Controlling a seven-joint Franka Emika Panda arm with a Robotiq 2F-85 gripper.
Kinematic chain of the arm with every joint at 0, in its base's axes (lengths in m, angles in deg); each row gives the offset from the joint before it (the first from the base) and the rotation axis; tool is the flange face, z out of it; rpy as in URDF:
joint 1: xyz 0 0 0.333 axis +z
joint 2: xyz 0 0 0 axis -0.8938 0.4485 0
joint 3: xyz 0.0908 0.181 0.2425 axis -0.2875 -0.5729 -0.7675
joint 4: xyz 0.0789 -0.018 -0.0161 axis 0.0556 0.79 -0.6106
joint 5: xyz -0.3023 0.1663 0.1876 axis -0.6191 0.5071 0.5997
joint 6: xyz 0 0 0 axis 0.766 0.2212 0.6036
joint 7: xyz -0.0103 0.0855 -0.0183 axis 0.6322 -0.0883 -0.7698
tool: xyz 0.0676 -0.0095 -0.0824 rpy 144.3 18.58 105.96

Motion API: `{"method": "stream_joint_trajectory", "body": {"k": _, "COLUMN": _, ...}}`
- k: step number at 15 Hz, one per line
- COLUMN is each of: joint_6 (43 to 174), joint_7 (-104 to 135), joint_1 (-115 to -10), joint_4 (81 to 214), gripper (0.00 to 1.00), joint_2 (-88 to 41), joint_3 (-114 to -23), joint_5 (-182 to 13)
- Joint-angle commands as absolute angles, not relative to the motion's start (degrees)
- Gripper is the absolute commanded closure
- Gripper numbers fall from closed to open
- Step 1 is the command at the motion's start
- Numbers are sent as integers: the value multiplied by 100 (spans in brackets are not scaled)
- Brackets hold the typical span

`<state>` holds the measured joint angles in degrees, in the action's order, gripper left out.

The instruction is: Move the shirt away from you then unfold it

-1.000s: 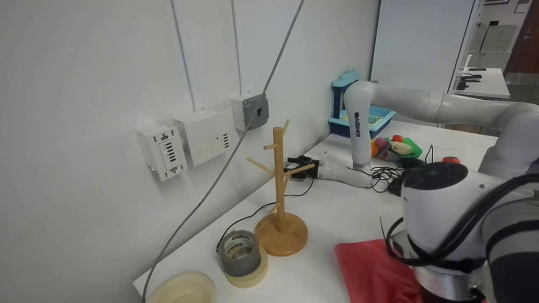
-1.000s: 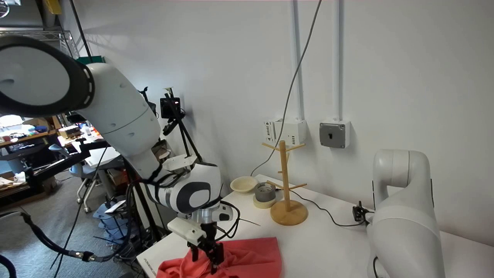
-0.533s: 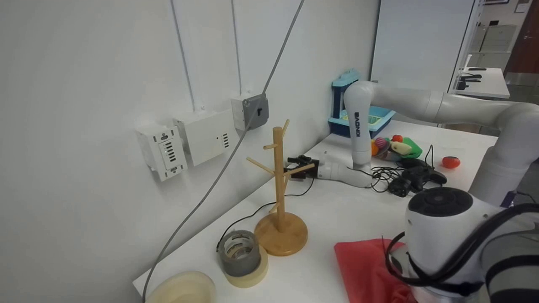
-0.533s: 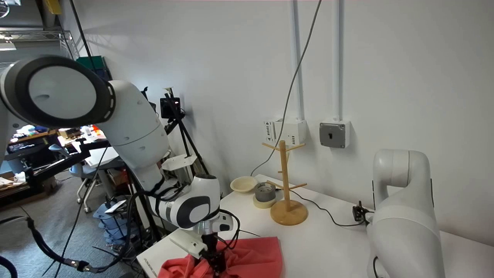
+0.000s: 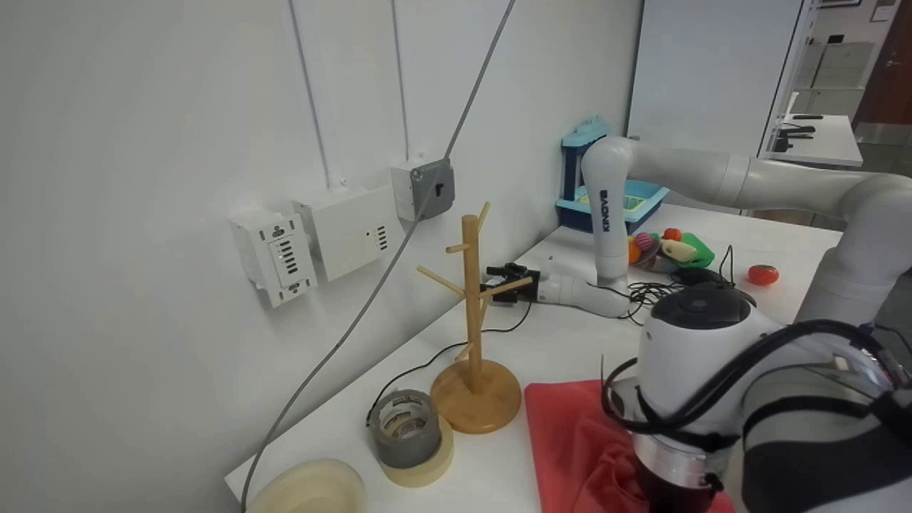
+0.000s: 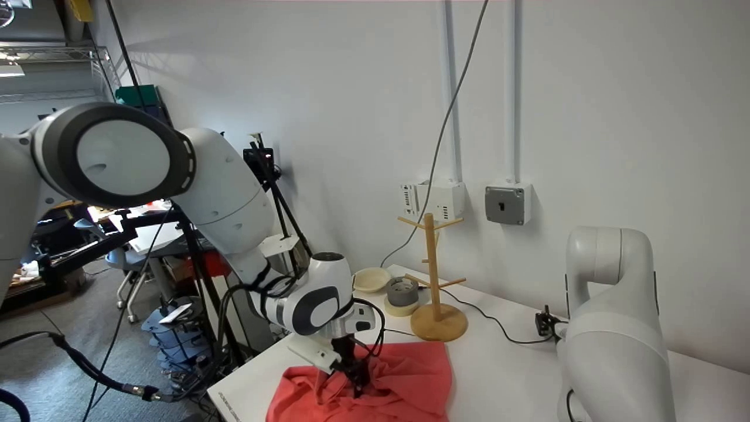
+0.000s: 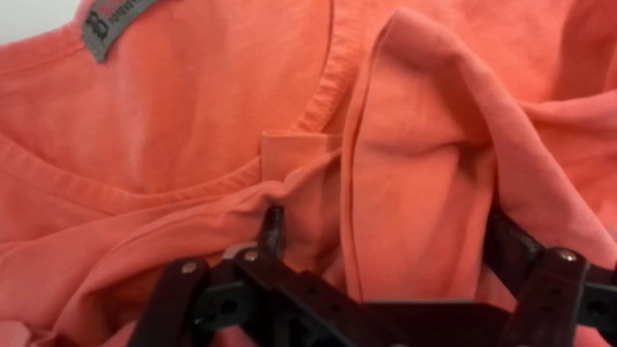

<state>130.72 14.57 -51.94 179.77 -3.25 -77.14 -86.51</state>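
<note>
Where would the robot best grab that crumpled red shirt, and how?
Probably by the raised fold of the red shirt, from above, jaws closing across it: in the wrist view the fold stands out as a ridge within the open gripper, while cloth by the neckline looks flatter.

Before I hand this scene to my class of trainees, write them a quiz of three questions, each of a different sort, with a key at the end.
1. Multiple choice: how does the coral-red fabric shirt lie on the smooth white table?
A) spread flat
B) rumpled
C) rolled into a tube

2. True or false: the black two-finger gripper stands open, with shirt fabric showing between its fingers.

3. Fill the gap: the grey round tape roll sits on top of a ____.

Key: 1. B; 2. true; 3. beige round tape roll.
</note>
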Motion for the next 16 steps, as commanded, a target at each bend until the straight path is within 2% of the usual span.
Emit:
{"method": "stream_joint_trajectory", "body": {"k": 1, "joint_6": 12992, "joint_7": 1394, "joint_1": -5277, "joint_4": 17651, "gripper": 0, "joint_2": -51, "joint_3": -7687, "joint_5": -8557}}
{"method": "stream_joint_trajectory", "body": {"k": 6, "joint_6": 12820, "joint_7": 1404, "joint_1": -5349, "joint_4": 17878, "gripper": 0, "joint_2": -184, "joint_3": -7729, "joint_5": -8412}}
{"method": "stream_joint_trajectory", "body": {"k": 16, "joint_6": 11690, "joint_7": 1549, "joint_1": -5277, "joint_4": 18451, "gripper": 0, "joint_2": -1084, "joint_3": -7911, "joint_5": -8215}}
